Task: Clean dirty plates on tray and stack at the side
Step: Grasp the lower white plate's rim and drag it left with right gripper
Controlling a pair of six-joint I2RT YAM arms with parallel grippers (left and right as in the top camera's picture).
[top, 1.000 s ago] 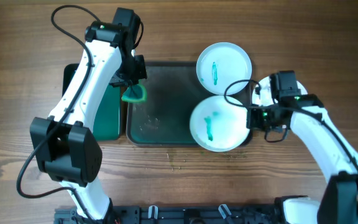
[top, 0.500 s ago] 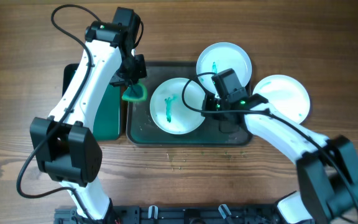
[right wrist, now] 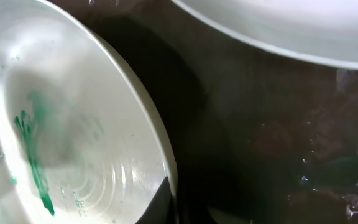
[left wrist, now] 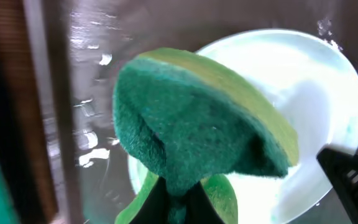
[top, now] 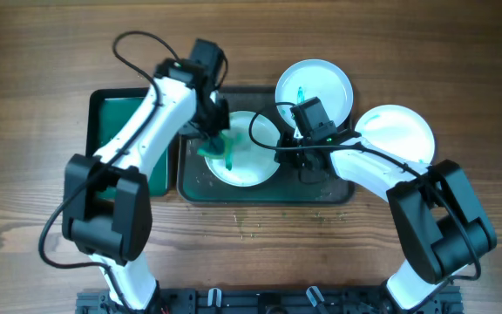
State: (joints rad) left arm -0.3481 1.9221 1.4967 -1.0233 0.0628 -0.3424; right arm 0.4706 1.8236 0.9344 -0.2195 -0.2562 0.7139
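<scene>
One white plate point(top: 249, 157) with a teal smear lies in the middle of the dark tray point(top: 200, 187). My left gripper point(top: 216, 138) is shut on a green sponge point(top: 213, 146) at the plate's left part. In the left wrist view the sponge point(left wrist: 197, 124) hangs over the plate point(left wrist: 319, 93). My right gripper point(top: 288, 148) is shut on the plate's right rim. The right wrist view shows that rim point(right wrist: 160, 155) between my jaws point(right wrist: 166, 200). A second smeared plate point(top: 315, 90) sits at the tray's far right corner. A third plate point(top: 396, 135), with no smears showing, lies on the table to the right.
A smaller green tray point(top: 120, 122) lies left of the dark tray, partly under my left arm. The dark tray's floor point(right wrist: 278, 137) is wet with droplets. Wooden table surrounds both trays.
The smeared plate went from the tray's right end to its middle, held by my right gripper. The third plate now shows on the table. My left gripper moved right with the sponge onto the plate.
</scene>
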